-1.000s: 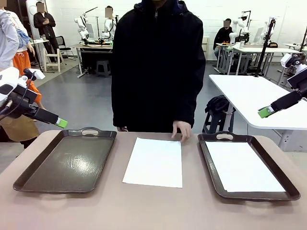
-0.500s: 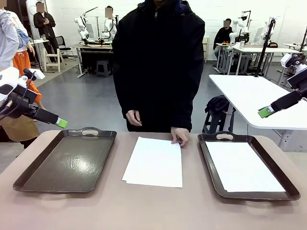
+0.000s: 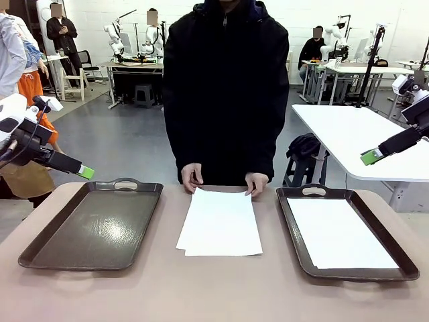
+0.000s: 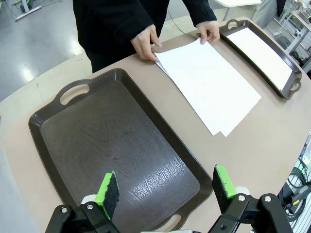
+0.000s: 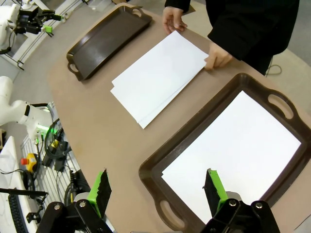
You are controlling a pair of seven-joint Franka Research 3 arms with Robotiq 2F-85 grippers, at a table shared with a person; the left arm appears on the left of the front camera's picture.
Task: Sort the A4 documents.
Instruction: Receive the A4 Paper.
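Note:
A small stack of white A4 documents (image 3: 220, 223) (image 4: 209, 85) (image 5: 158, 75) lies on the table between two dark trays, its sheets slightly fanned. The person's two hands (image 3: 192, 177) rest on its far corners. Another white sheet (image 3: 338, 232) (image 5: 240, 153) lies flat in the right tray (image 3: 298, 251). The left tray (image 3: 40, 251) (image 4: 63, 160) holds nothing. My left gripper (image 3: 86, 172) (image 4: 167, 187) hovers open above the left tray's near left end. My right gripper (image 3: 368, 158) (image 5: 155, 187) hangs open high above the right tray, with nothing between its fingers.
The beige table (image 3: 201, 292) has free room along its near edge. The person in a black coat (image 3: 224, 94) stands at the far side. A white table (image 3: 355, 137) and other workstations stand behind.
The person brought a second hand to the stack and squared it, turning the sheets slightly clockwise. Both arms stayed still.

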